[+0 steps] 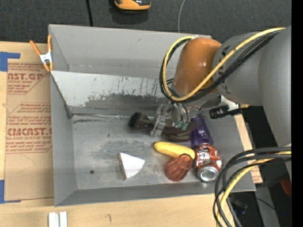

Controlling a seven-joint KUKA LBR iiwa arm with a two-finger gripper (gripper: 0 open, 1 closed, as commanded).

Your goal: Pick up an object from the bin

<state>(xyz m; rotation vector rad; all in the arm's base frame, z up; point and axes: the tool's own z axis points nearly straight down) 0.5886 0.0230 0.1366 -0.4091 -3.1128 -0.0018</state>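
Container: open grey metal bin [61,141]; floor scuffed and streaked
Landmark: yellow curved banana [174,149]; lies flat on the bin floor, toward the view's right
Arm: grey robot arm with an orange wrist cover and yellow-and-black cables; enters from the view's right and reaches down beyond the banana, toward the far wall
Gripper: metal gripper [162,122]; low over the floor, just beyond the banana; whether it is spread or pressed together cannot be told
Nearest item: dark brown stubby cylinder [138,121]; lies on its side beyond and left of the banana, just beside the gripper's tip; contact cannot be told
Item: purple plastic bottle-like piece [200,135]; just right of the banana, partly under the wrist
Item: red-and-white drinks can [207,161]; on its side, right of the banana and nearer the front wall
Item: reddish-brown lumpy object [179,168]; against the banana's near side, touching the can
Item: white wedge-shaped piece [130,165]; left of the banana and nearer the front wall, apart from it
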